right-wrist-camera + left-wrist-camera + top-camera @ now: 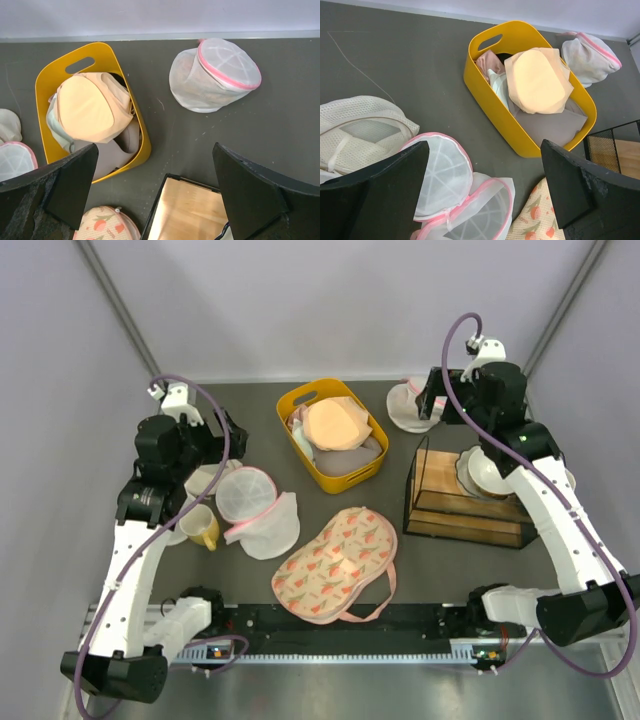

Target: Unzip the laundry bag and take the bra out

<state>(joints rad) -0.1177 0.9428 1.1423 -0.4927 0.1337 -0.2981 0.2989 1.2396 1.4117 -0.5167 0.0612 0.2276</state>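
The laundry bag (258, 508) lies open on the left of the table as two round white mesh domes edged with a pink zipper. In the left wrist view (445, 175) both domes look empty. A small mustard-yellow mug lies just left of the bag, partly under my left arm. My left gripper (228, 435) (484, 150) is open and empty, above and behind the bag. My right gripper (428, 398) (155, 150) is open and empty at the back right.
A yellow basket (300, 400) holds a pale peach bra (335, 420). A closed pink-edged mesh bag (215, 75) lies at the back right. A plain white mesh bag (360, 127) lies far left. A cream printed pouch (335, 560) and a black-framed box (465, 505) are nearer.
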